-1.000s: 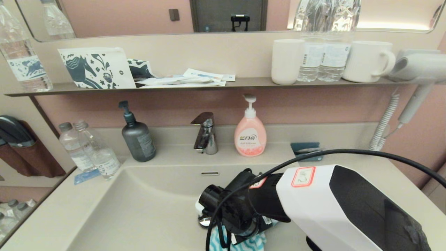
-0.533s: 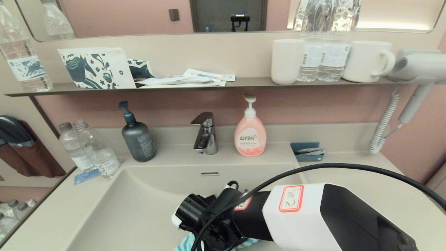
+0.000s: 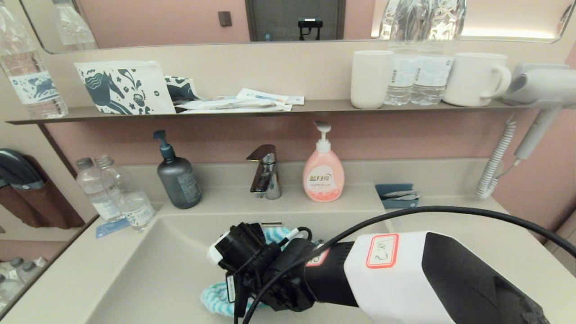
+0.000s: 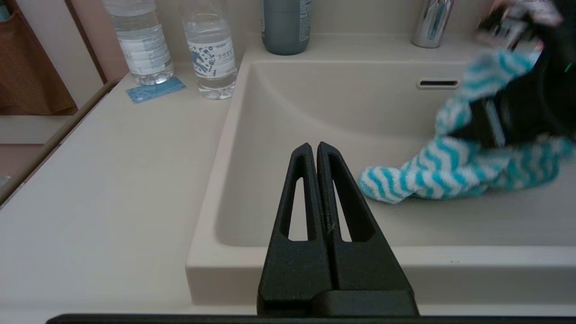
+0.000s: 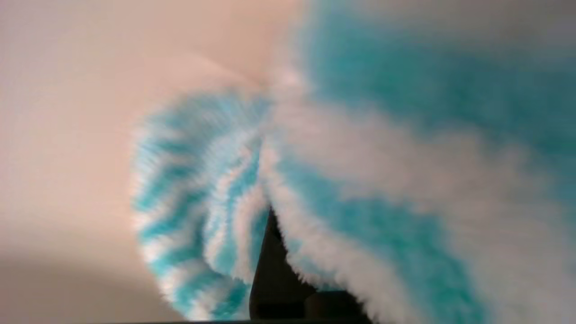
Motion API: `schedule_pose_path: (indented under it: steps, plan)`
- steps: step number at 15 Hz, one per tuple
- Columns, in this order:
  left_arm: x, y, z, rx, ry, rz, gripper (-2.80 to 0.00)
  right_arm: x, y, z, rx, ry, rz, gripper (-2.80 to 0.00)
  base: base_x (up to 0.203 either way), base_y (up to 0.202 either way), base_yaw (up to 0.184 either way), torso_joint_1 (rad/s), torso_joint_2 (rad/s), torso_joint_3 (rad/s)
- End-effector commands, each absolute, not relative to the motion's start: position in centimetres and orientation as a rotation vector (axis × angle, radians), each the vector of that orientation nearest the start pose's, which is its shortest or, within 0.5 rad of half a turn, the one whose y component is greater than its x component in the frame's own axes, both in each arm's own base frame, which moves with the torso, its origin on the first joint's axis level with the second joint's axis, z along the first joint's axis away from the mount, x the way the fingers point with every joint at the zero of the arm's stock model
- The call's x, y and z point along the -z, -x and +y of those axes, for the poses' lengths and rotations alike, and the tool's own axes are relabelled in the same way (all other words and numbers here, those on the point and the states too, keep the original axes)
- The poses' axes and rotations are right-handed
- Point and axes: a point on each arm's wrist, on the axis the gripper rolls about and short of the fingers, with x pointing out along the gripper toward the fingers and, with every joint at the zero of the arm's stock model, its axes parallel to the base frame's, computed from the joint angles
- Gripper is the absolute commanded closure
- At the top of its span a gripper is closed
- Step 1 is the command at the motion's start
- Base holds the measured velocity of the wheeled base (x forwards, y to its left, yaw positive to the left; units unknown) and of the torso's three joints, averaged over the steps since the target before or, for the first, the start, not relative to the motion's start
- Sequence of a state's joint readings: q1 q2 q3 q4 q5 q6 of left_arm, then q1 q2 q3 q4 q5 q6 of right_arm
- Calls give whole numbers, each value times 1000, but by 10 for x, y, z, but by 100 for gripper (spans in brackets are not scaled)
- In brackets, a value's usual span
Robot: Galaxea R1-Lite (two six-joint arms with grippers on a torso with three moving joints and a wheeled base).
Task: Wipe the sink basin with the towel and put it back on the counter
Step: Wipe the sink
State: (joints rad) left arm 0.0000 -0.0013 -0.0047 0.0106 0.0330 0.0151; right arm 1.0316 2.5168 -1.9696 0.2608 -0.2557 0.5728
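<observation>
The turquoise and white striped towel (image 3: pixel 215 300) lies bunched in the beige sink basin (image 3: pixel 162 265), near its middle, under my right wrist. My right gripper (image 3: pixel 246 288) is shut on the towel (image 5: pixel 360 180) and presses it against the basin floor. The cloth covers all but one dark finger (image 5: pixel 273 270). In the left wrist view the towel (image 4: pixel 450 166) trails out from the right gripper (image 4: pixel 495 121) below the overflow slot (image 4: pixel 437 83). My left gripper (image 4: pixel 313 148) is shut on nothing, above the basin's front left rim. The drain plug is hidden. The counter (image 3: pixel 495 220) flanks the basin.
At the basin's back stand the chrome faucet (image 3: pixel 265 173), a pink soap pump (image 3: pixel 323 173) and a dark pump bottle (image 3: pixel 178 180). Two water bottles (image 3: pixel 117 193) stand at the left corner. A small blue tray (image 3: pixel 397 194) and a hair dryer cord (image 3: pixel 495 157) are at the right.
My right arm has swung left and toward the back of the basin, dragging the towel from the front right to the middle.
</observation>
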Motion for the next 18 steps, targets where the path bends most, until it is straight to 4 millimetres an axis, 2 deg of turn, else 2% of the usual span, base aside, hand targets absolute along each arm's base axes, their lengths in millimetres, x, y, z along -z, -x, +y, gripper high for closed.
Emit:
schedule_pose_path:
  steps: [1,4,6,11,13,16,18]
  plan:
    - [-76,23,1,-34,-15,6,0,-115,-261,422,-536,-91,766,0,0,0,0,0,0,0]
    - [-76,23,1,-34,-15,6,0,-159,-252,413,-572,-150,697,0,0,0,0,0,0,0]
    - [-76,23,1,-34,-15,6,0,-173,-245,413,-596,-175,665,0,0,0,0,0,0,0]
    - [-76,23,1,-34,-15,6,0,-233,-213,402,-693,-237,568,0,0,0,0,0,0,0]
    - [-76,23,1,-34,-15,6,0,-233,-211,404,-700,-230,567,0,0,0,0,0,0,0]
    - [-76,23,1,-34,-15,6,0,-221,-216,413,-705,-238,551,0,0,0,0,0,0,0]
    - [-76,23,1,-34,-15,6,0,-202,-222,424,-706,-215,545,0,0,0,0,0,0,0]
